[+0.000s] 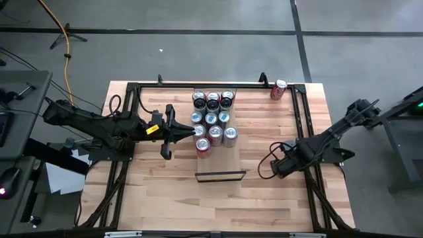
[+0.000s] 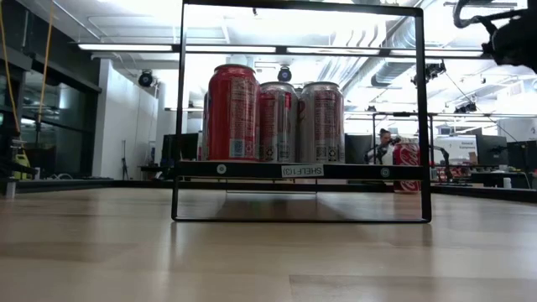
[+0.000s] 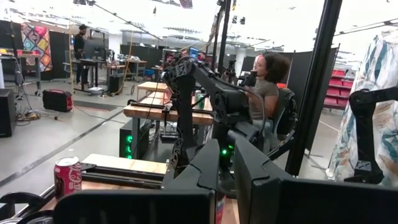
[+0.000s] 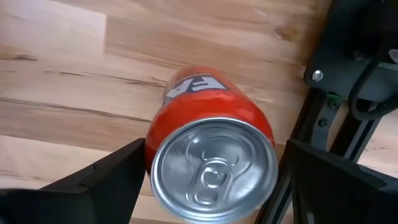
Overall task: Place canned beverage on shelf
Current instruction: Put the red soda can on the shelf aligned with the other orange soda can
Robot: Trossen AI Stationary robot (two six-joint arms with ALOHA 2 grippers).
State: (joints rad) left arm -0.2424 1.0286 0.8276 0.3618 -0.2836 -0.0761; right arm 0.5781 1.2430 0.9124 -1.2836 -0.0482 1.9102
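Red can (image 4: pixel 211 155) sits between right fingers (image 4: pixel 109 177), spread wide, not gripping. Ten cans (image 1: pixel 211 119) on shelf (image 1: pixel 221 162), one more can (image 1: pixel 279 89) at counter (image 1: pixel 165 198) corner. Left fingers (image 3: pixel 199 168) clenched, empty.

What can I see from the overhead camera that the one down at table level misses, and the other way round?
Overhead only: the left arm and right arm in full, and the cans standing three across, several rows deep. Table level only: the cans' sides, a label below them and the room's ceiling lights. Both: the shelf, its cans, and a lone red can apart at the far right corner of the table.
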